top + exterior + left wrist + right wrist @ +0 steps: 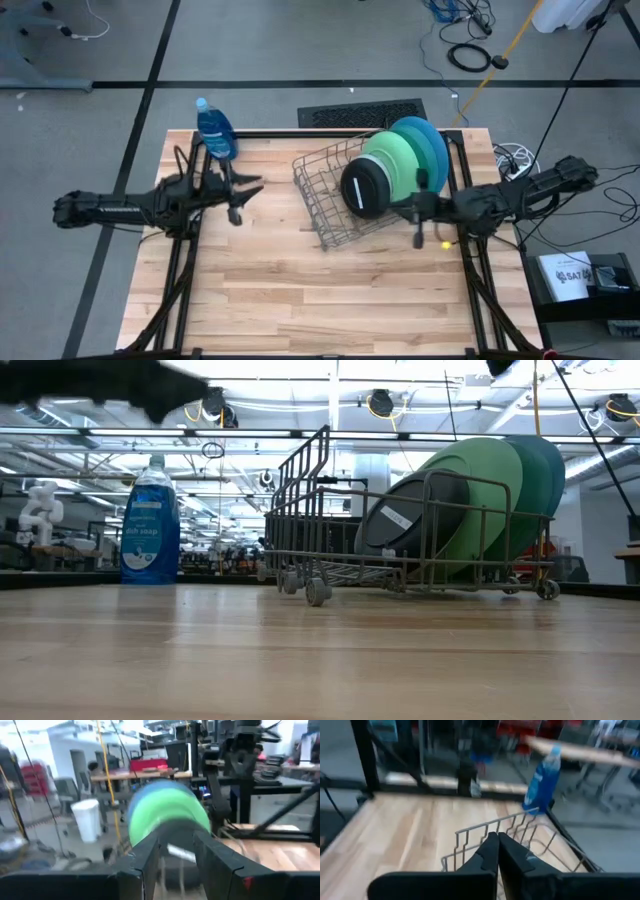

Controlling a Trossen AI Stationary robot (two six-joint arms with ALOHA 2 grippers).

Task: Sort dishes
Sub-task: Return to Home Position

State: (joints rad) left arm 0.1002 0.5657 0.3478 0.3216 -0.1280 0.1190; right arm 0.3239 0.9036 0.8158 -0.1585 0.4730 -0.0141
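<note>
Just ahead of the right gripper (497,840), its fingers pressed together on nothing, sits the wire rack (322,205). The black dish (365,188) stands on edge closest to it, with the green plate (395,160) and blue plate (432,140) ranked behind that dish. Well apart beyond the rack, the left gripper (244,200) faces it, fingers spread and empty. The right gripper is nearer, so its retreat must clear the rack.

I get bright, even overhead light; long ceiling lamps (380,403) glare in the low view; both wrist views are blurred.
</note>
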